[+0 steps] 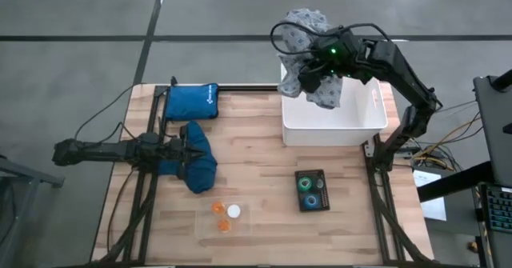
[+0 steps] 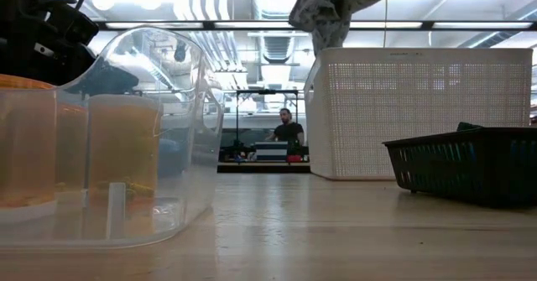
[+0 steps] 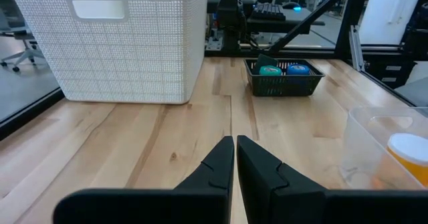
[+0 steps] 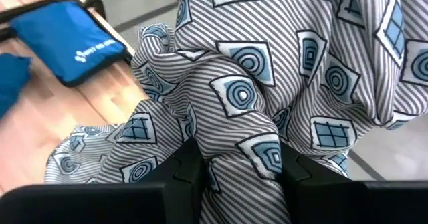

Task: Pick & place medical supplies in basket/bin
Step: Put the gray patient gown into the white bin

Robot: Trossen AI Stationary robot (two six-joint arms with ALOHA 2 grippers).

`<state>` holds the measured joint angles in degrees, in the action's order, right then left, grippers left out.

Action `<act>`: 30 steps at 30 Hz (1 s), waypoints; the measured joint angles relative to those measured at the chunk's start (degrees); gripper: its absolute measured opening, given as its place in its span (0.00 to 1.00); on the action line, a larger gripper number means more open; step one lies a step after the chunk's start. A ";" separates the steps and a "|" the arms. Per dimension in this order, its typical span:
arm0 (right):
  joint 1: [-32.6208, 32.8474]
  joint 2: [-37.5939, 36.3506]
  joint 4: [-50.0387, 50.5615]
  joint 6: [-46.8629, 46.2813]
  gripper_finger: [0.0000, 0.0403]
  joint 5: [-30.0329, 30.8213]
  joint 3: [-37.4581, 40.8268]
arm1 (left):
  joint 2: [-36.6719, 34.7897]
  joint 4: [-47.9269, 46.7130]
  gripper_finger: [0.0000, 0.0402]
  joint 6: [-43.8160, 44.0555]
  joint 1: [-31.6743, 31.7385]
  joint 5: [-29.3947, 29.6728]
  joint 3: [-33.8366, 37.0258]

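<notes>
From above, the right gripper (image 1: 314, 70) hangs over the far left corner of the white bin (image 1: 373, 118), its fingers clenched on the grey patterned cloth (image 1: 302, 24). The cloth hangs in the air above the bin. The left gripper (image 1: 190, 149) lies low over the dark blue cloth (image 1: 200, 168) on the left side of the table, fingers pressed together with nothing between them. A blue pouch (image 1: 192, 102) sits at the far left edge. Near the front edge, orange and white caps (image 1: 225, 215) rest in a clear tray (image 1: 243, 220), and green and blue tape rolls (image 1: 311, 190) sit in a small dark basket (image 1: 298, 190) in front of the bin.

At table height, the patterned cloth (image 2: 323, 8) dangles above the bin (image 2: 419, 113). The clear tray (image 2: 189, 138) fills the left foreground, the dark basket (image 2: 461, 168) the right. A person (image 2: 289, 130) sits far back in the room.

The left wrist camera shows that arm's fingers (image 3: 217, 167) closed tip to tip, empty, above bare wood, with the bin (image 3: 114, 57), the basket of tape rolls (image 3: 284, 70) and the tray (image 3: 374, 150) beyond.

The right wrist camera shows the dark fingers (image 4: 190, 167) pinching a bunched fold of the patterned cloth (image 4: 267, 83), which fills most of the view. The blue pouch (image 4: 70, 40) and a bit of the dark blue cloth (image 4: 10, 83) lie on the table below.
</notes>
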<state>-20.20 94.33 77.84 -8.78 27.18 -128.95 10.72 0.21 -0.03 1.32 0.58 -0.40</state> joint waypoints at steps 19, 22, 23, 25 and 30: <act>-7.72 -0.18 -1.01 -4.64 0.23 -0.23 21.90 | 0.00 0.00 0.06 0.04 0.01 0.00 0.00; -9.13 -0.18 -2.57 -4.78 0.23 -0.65 26.01 | 0.00 0.00 0.06 0.04 0.01 0.00 -0.01; -9.68 -0.18 -3.00 -4.78 0.23 -1.44 27.34 | 0.00 0.00 0.06 0.04 -0.02 0.00 -0.01; -10.72 -0.18 -4.14 -4.80 0.23 -3.87 29.82 | 0.00 0.00 0.06 0.06 0.01 0.00 0.00; -12.73 -0.18 -8.33 -4.71 0.23 -6.02 35.16 | 0.00 0.00 0.06 0.22 -0.01 0.00 0.01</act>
<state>-32.94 94.15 69.51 -13.50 21.16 -93.79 10.72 0.21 0.19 1.31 0.58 -0.39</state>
